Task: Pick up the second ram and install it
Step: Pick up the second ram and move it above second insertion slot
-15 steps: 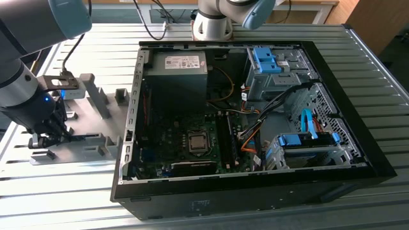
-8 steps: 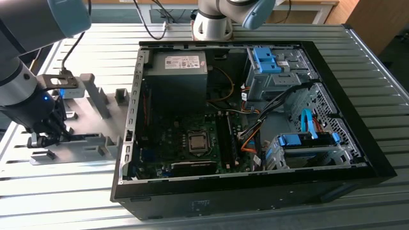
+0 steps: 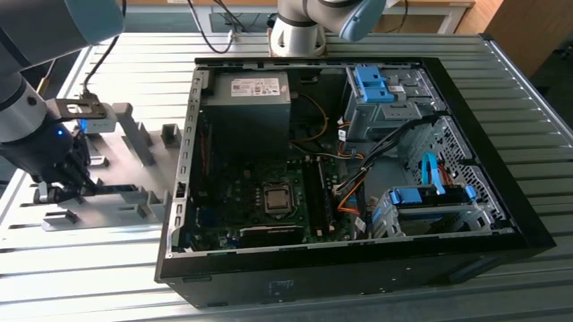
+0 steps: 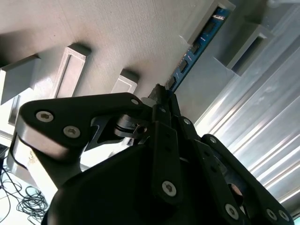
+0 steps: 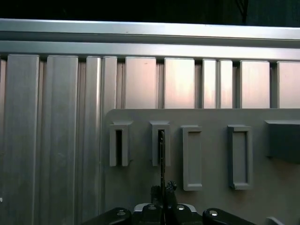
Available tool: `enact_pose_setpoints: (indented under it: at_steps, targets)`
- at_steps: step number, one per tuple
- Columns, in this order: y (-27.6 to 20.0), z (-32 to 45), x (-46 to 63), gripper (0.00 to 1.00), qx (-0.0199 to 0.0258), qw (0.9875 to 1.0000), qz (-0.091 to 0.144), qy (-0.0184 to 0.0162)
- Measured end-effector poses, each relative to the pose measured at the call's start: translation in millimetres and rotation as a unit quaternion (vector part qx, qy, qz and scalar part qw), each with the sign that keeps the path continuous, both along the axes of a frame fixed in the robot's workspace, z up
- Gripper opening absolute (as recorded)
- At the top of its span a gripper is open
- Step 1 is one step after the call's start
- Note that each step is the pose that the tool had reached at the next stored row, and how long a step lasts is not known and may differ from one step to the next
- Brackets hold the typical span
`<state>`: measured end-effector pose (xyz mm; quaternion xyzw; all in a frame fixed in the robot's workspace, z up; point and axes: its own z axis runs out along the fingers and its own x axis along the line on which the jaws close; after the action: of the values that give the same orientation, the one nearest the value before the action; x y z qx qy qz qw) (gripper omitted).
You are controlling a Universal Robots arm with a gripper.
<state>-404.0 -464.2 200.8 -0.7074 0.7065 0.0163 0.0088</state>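
Note:
The second ram [image 4: 197, 47] is a thin blue board with dark chips. It stands on edge in the slotted grey holder blocks [image 4: 241, 44] of a grey plate [image 3: 134, 171], at the exterior view's left. In the first wrist view the ram [image 5: 161, 154] shows edge-on, running from one slot down to my fingertips. My gripper [image 4: 163, 93] is shut on the near end of the stick, low over the plate [image 5: 140, 187]. In the exterior view the gripper [image 3: 64, 186] hangs beside the open computer case [image 3: 184, 201]. The dark memory slots [image 3: 315, 198] lie right of the processor socket [image 3: 278, 199].
The case lies open on a ribbed metal table [image 3: 80, 268], with a power supply [image 3: 248, 94] at the back, blue drive-bay clips [image 3: 372, 84] and loose cables [image 3: 358, 168]. More grey holder blocks [image 5: 239, 157] stand on the plate. A second robot base [image 3: 300, 33] is behind the case.

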Motion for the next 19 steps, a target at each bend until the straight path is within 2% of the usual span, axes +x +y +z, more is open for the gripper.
enact_pose_setpoints:
  at_steps: [13,19]
  targets:
    - [0.0,17.4,0.0,0.14,0.0000,1.0000,0.000,0.0002]
    - [0.0,18.7,0.0,0.14,0.0000,1.0000,0.000,0.0001]
